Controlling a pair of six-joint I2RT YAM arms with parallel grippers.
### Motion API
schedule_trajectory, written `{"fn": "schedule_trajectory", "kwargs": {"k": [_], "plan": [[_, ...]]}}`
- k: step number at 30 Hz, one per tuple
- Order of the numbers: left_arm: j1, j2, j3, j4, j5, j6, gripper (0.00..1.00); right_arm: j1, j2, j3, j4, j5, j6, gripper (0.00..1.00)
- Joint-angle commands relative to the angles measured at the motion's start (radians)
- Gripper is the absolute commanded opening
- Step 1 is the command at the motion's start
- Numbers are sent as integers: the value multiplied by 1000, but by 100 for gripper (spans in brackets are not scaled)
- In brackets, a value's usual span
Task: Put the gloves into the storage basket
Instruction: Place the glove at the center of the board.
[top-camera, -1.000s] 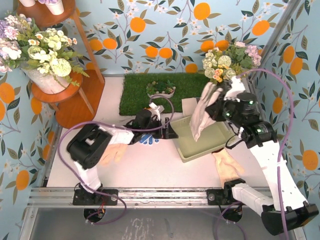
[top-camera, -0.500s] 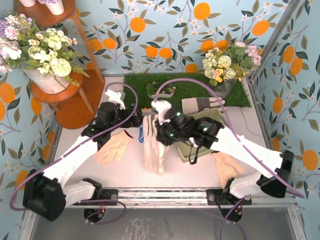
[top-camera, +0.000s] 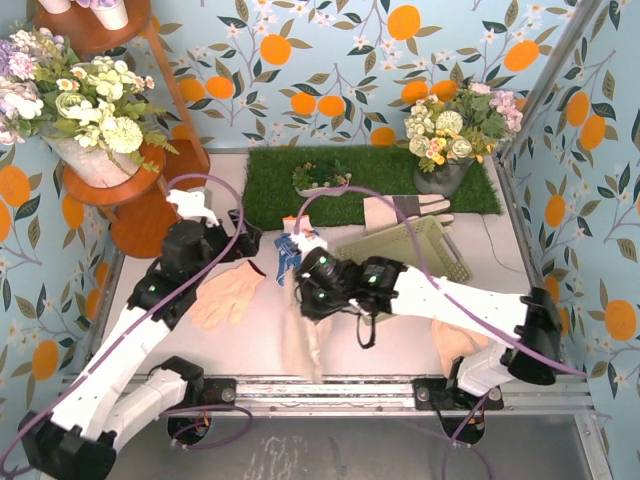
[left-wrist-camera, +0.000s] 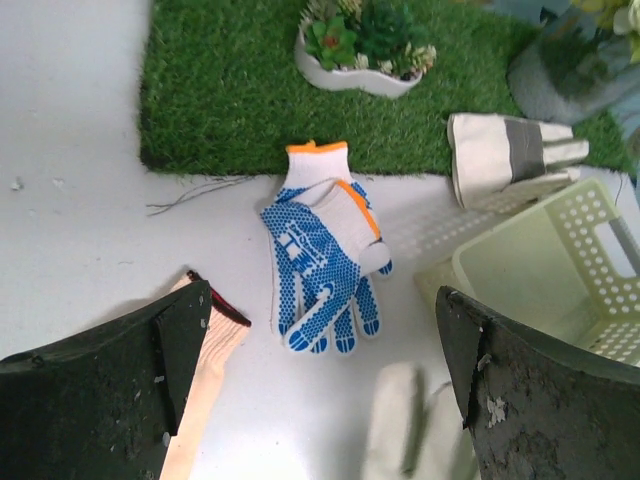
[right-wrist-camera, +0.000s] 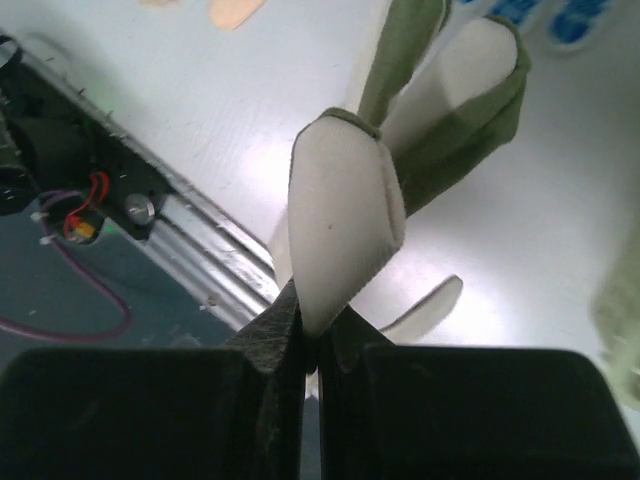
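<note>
Limp cream green-edged fabric glove (right-wrist-camera: 345, 220) is being pinched in the right gripper (right-wrist-camera: 308, 335), fingers pressed together, at the near edge of the tabletop (top-camera: 390, 345). The pale green latticed plastic basket (top-camera: 430, 240) is lying right of centre. The left gripper (left-wrist-camera: 322, 293) is being held spread over blue-and-white dotted gloves (left-wrist-camera: 320, 255).

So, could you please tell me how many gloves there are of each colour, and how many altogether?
Peach-tan gloves: 2
Blue-and-white gloves, overlapping, two orange cuffs showing: 2
Grey-and-cream work glove: 1
Cream-and-green glove, pinched in the jaws of the right gripper: 1
Total: 6
</note>
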Motion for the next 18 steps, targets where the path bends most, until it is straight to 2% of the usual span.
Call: {"fn": "schedule_trajectory", "kwargs": {"k": [1,4,9,14,18], "plan": [[6,-73,-5,-58,-94,-37,97,46,30,-54,296,-150,103,0],[6,-92,-14,-70,-91,-45,97,30,57,-129,395,-150,123,0],[6,-70,-26,-97,-26,-46,97,-100,175,-204,316,-69,174,0],[6,-18,-69,-101,108,-50,97,-123,251,-144,227,78,165,4],[6,24,-132,-61,207,-82,97,-137,275,-143,248,72,131,10]]}}
